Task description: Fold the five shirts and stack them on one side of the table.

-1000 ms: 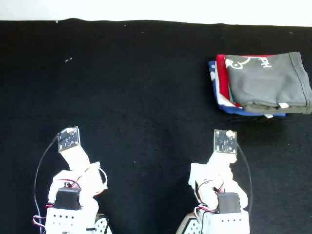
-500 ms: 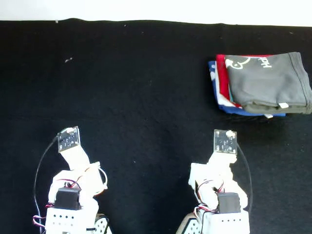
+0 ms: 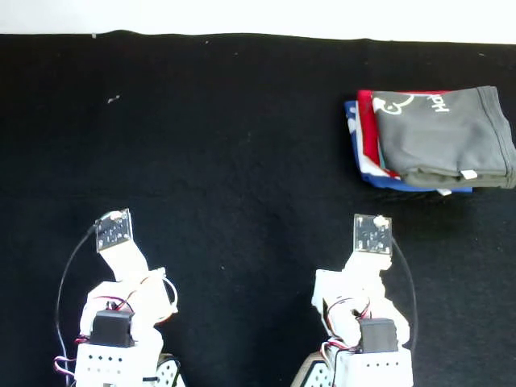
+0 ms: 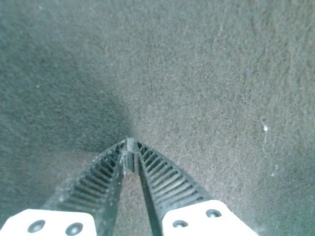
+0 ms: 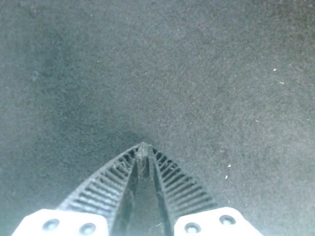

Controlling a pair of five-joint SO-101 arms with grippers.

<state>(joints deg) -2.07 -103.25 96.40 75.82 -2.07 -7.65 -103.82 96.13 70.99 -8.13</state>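
1. Unmoved since a second ago: both arms, the stack, every fold in it.
2. Nearest, at the front edge of the desk (image 3: 201,145): two arms side by side, well apart, one (image 3: 121,274) toward the picture's left, the other (image 3: 363,282) right of the middle. White housings, black motors, each folded back on itself with a small square board (image 3: 114,230) at its far end. Which is left and which right: the same as in the picture.
3. Left jaws, seen from their own wrist: closed, ribbed black inner faces meeting at the tips, nothing between them. Poised over bare dark cloth, a soft shadow under the tips, a thread of lint (image 4: 265,124) off to one side.
4. Right jaws, from their own wrist: likewise closed tip to tip, holding nothing, above the same cloth flecked with a few pale specks.
5. Middle ground: black cloth over the whole desk, one pale speck toward the far left.
6. Far right: shirts folded and piled in one stack (image 3: 431,137), well apart from both arms, closer to the arm right of the middle.
7. On top, a grey shirt (image 3: 443,133) with white print along its far edge and a small white tag at its near edge.
8. Under it, a red shirt (image 3: 367,121) showing along the stack's left side.
9. Lowest, a blue shirt (image 3: 403,184) with some white, sticking out at the left and the near side. Number of layers in between: cannot tell.
10. Beyond the desk's far edge: a plain white strip (image 3: 258,16).
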